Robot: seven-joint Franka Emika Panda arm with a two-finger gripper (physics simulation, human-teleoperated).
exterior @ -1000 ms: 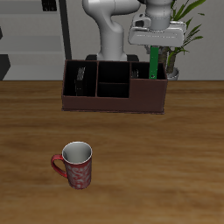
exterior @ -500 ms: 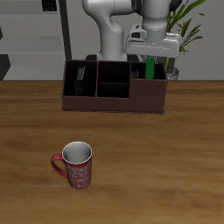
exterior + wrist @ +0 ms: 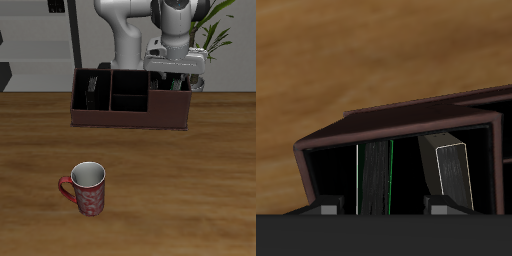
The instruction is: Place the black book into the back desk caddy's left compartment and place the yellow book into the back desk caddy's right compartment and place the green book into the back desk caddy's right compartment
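Two books now stand in the right compartment [image 3: 406, 170] of the back desk caddy [image 3: 130, 112]: over the last second I lowered the green book [image 3: 375, 176] from above the rim until it dropped down inside, next to the yellow book [image 3: 453, 172]. The black book [image 3: 94, 92] stands in the left compartment at the far end of the caddy on the surface [image 3: 180, 190]. I cannot tell whether the jaws [image 3: 381, 207], low over the caddy, have released the green book; if they have, I judge the task complete.

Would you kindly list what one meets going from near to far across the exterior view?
Red mug → back desk caddy → claw lowered into the caddy's right compartment → potted plant.
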